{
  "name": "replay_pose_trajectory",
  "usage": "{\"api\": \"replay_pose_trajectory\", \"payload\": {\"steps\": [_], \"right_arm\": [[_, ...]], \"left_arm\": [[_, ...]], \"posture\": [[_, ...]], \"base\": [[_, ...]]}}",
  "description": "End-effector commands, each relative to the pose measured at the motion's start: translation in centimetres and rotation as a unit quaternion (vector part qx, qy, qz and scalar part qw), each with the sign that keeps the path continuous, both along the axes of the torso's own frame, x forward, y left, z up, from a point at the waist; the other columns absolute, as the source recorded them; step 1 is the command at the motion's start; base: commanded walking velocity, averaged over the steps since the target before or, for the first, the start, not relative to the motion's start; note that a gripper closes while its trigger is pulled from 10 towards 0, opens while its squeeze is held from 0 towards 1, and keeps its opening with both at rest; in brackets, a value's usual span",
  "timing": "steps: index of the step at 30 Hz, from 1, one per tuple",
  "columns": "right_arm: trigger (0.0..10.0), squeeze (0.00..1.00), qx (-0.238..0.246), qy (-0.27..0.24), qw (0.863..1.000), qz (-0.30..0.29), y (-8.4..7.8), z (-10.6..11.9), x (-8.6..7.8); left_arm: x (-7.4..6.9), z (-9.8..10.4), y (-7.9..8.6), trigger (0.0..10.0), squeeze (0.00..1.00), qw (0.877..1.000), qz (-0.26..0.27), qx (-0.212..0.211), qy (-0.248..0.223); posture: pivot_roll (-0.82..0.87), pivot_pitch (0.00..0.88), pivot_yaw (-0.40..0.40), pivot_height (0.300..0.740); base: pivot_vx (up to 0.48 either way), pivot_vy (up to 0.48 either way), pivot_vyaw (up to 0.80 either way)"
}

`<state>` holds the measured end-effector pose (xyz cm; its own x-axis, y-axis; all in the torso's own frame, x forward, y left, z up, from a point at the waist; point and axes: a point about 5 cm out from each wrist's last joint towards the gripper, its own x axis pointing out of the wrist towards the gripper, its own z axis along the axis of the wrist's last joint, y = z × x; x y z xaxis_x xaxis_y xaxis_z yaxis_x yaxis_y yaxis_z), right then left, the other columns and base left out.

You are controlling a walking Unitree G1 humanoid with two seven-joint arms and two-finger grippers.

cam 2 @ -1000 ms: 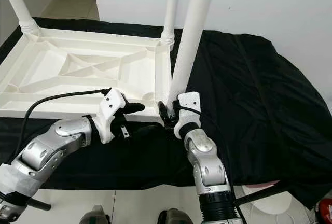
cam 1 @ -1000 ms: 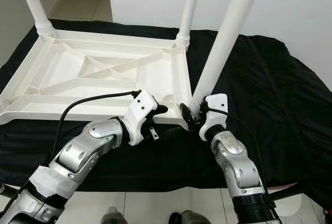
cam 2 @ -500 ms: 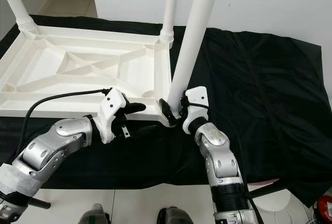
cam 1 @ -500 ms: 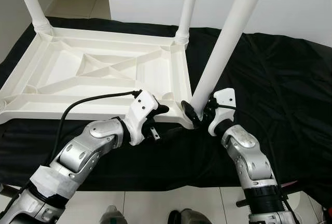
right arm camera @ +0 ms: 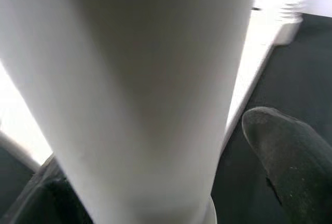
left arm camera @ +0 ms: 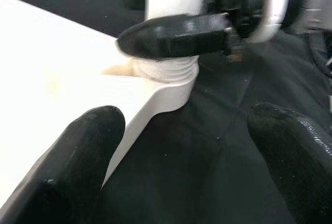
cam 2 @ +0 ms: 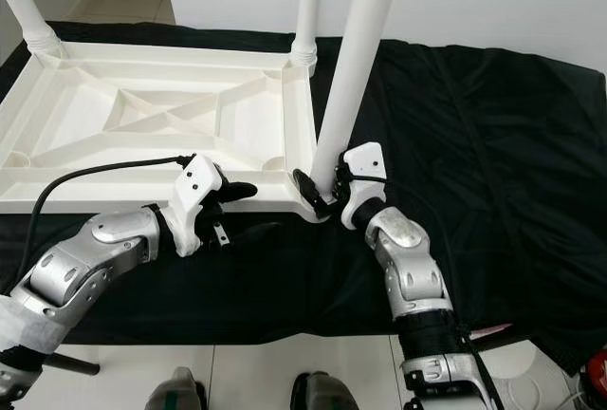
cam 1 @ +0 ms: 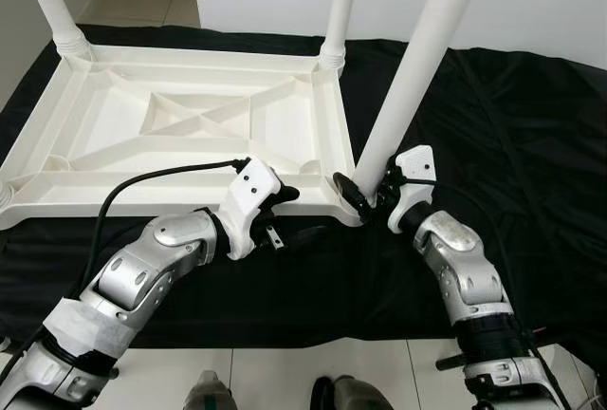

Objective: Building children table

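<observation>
Nearest, 2 feet [cam 1: 327,400] stand on the tiled floor [cam 1: 266,377]. Beyond them, a black cloth [cam 1: 512,144] carries an upside-down white table [cam 1: 180,135].

The left end effector [cam 1: 283,209] sits at the table's near rim, left of the near right corner; its fingers [left arm camera: 78,167] are released and spread, 1 over the rim, the other over the cloth.

Just right, the right end effector [cam 1: 365,194] is open around the base of the near right leg [cam 1: 417,68], where it stands in its threaded corner socket [left arm camera: 163,71] and leans right.

Farther back, 2 more legs [cam 1: 339,7] stand upright in the far corners.
</observation>
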<state>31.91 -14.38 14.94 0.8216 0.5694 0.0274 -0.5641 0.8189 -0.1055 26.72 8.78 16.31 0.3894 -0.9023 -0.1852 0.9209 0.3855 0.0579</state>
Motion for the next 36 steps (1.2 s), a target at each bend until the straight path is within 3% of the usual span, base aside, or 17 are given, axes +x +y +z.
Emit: {"api": "replay_pose_trajectory", "payload": {"steps": [1, 6, 7, 9, 12, 14, 15, 16, 27, 28, 29, 30, 31, 36], "right_arm": [[10.0, 0.0, -0.002, -0.004, 1.0, 0.014, -0.5, 0.0, 0.1], [10.0, 0.0, -0.008, -0.01, 0.998, 0.063, -0.1, 0.3, 0.7], [10.0, 0.0, -0.012, -0.005, 0.995, 0.096, 0.3, 0.2, 0.9], [10.0, 0.0, -0.012, -0.005, 0.995, 0.096, 0.3, 0.2, 0.9], [10.0, 0.0, -0.038, 0.012, 0.987, 0.154, 1.4, -0.3, 1.6], [10.0, 0.0, -0.038, 0.012, 0.987, 0.154, 1.4, -0.3, 1.6], [4.6, 0.0, -0.044, 0.019, 0.986, 0.162, 1.5, -0.6, 1.8], [0.0, 0.0, -0.049, 0.024, 0.984, 0.167, 1.5, -0.8, 1.9], [0.0, 0.0, -0.053, 0.035, 0.984, 0.164, -0.1, -1.7, 1.8], [2.3, 0.0, -0.05, 0.033, 0.986, 0.157, -0.2, -1.7, 1.7], [2.3, 0.0, -0.047, 0.031, 0.987, 0.151, -0.3, -1.7, 1.6], [8.0, 0.0, -0.042, 0.031, 0.988, 0.146, -0.3, -1.7, 1.6], [10.0, 0.0, -0.041, 0.032, 0.989, 0.138, -0.3, -1.7, 1.5], [10.0, 0.0, -0.025, 0.028, 0.994, 0.1, 0.0, -1.7, 1.3]], "left_arm": [[-1.4, 0.0, -0.8, 10.0, 0.0, 0.995, -0.097, -0.001, 0.018], [-1.5, 0.1, -1.1, 10.0, 0.0, 0.994, -0.107, -0.002, 0.018], [-1.6, 0.1, -1.1, 10.0, 0.0, 0.994, -0.109, -0.002, 0.019], [-1.6, 0.1, -1.1, 10.0, 0.0, 0.994, -0.109, -0.002, 0.019], [-2.0, 0.2, -1.3, 10.0, 0.0, 0.993, -0.116, -0.004, 0.023], [-2.0, 0.2, -1.3, 10.0, 0.0, 0.993, -0.116, -0.004, 0.023], [-2.2, 0.1, -1.3, 10.0, 0.0, 0.993, -0.119, -0.003, 0.024], [-2.2, 0.1, -1.3, 10.0, 0.0, 0.993, -0.118, -0.002, 0.025], [-2.0, -0.1, -1.1, 10.0, 0.0, 0.994, -0.108, 0.0, 0.021], [-1.9, -0.1, -1.1, 10.0, 0.0, 0.994, -0.106, -0.001, 0.02], [-1.8, -0.1, -1.1, 10.0, 0.0, 0.994, -0.104, -0.002, 0.02], [-1.7, -0.1, -1.0, 10.0, 0.0, 0.995, -0.102, -0.002, 0.019], [-1.6, -0.1, -1.0, 10.0, 0.0, 0.995, -0.1, -0.001, 0.018], [-1.1, -0.1, -0.9, 10.0, 0.0, 0.996, -0.089, -0.002, 0.011]], "posture": [[0.11, 0.102, -0.048, 0.74], [0.11, 0.1, -0.046, 0.74], [0.11, 0.102, -0.044, 0.74], [0.11, 0.102, -0.044, 0.74], [0.12, 0.1, -0.043, 0.74], [0.12, 0.1, -0.043, 0.74], [0.12, 0.1, -0.043, 0.74], [0.13, 0.091, -0.049, 0.74], [0.12, 0.074, -0.058, 0.74], [0.11, 0.066, -0.06, 0.74], [0.11, 0.066, -0.06, 0.74], [0.11, 0.062, -0.062, 0.74], [0.11, 0.06, -0.063, 0.74], [0.11, 0.049, -0.064, 0.74]], "base": [[0.0, 0.0, 0.0], [0.0, 0.0, 0.0], [0.0, 0.0, 0.0], [0.0, 0.0, 0.0], [0.0, 0.0, 0.0], [0.0, 0.0, 0.0], [0.0, 0.0, 0.0], [0.0, 0.0, 0.0], [0.0, 0.0, 0.0], [0.0, 0.0, 0.0], [0.0, 0.0, 0.0], [0.0, 0.0, 0.0], [0.0, 0.0, 0.0], [0.0, 0.0, 0.0]]}}
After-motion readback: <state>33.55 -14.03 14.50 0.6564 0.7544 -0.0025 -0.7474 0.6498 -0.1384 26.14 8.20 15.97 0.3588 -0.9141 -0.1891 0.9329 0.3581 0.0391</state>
